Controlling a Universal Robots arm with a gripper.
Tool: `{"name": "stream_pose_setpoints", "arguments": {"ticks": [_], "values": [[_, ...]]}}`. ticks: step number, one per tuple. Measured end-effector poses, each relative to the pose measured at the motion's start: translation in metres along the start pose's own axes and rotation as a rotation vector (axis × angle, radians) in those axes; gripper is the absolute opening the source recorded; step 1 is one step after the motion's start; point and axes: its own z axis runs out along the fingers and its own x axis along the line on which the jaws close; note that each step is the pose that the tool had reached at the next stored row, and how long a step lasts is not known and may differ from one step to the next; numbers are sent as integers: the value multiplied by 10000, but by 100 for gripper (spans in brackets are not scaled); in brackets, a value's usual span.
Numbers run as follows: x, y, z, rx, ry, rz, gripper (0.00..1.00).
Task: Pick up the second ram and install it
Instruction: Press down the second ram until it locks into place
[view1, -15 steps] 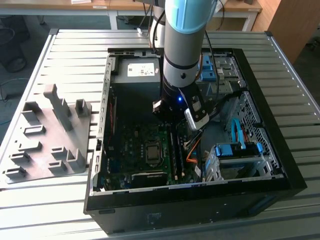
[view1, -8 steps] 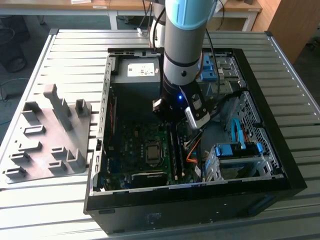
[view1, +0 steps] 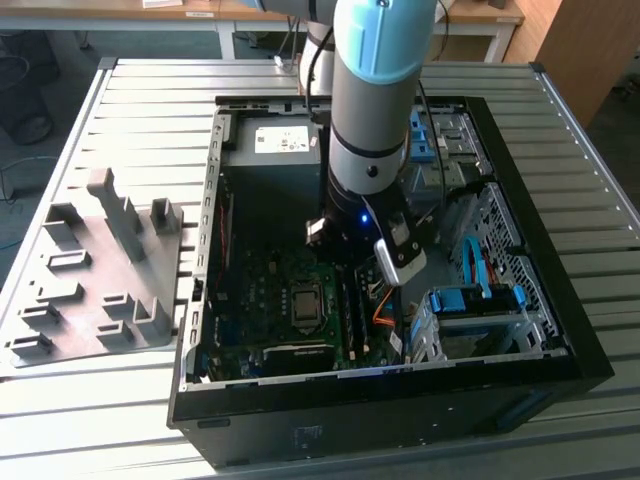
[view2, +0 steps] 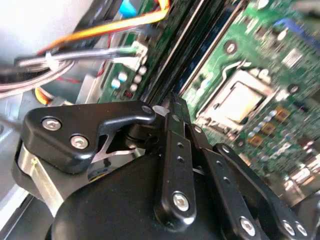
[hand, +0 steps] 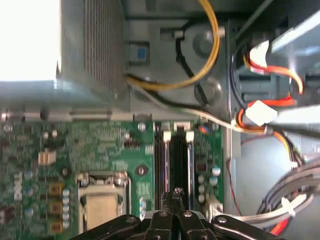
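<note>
The second ram (hand: 178, 160) appears in the first wrist view as a slim dark strip standing on edge in the bank of long black sockets (hand: 161, 165) on the green motherboard (hand: 100, 145). It runs parallel with the sockets between white end clips. Its label and chips cannot be made out.

The gripper (hand: 176, 192) sits directly over the near end of that strip. Its 2 black fingers (view2: 176, 130) are pressed together, with no gap and nothing between them. In the second wrist view their joined tip meets the top edge of the socket row, but whether it actually touches cannot be told.

Beside the sockets lies the square metal processor socket (hand: 102, 200). Yellow and orange cables (hand: 212, 45) loop past a grey metal box.

In the exterior view, the grey and blue arm (view1: 375, 90) reaches straight down into an open black computer case (view1: 560, 330) lying on a ribbed metal surface (view1: 130, 120). On the exterior view's left, close beside the case, a grey tray (view1: 100, 270) with upright slots rests on the surface.
</note>
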Motion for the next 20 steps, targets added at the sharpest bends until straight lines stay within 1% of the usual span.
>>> {"name": "stream_pose_setpoints", "arguments": {"ticks": [7, 11, 12, 16, 20], "values": [[-7, -212, -2, 234, -7, -6, 10], [-7, -239, 1, 385, -13, -8, 10], [-8, -240, 7, 410, -13, -9, 10], [-6, -243, 45, 482, -3, -10, 10], [-5, -244, 78, 495, -1, -11, 10]]}}
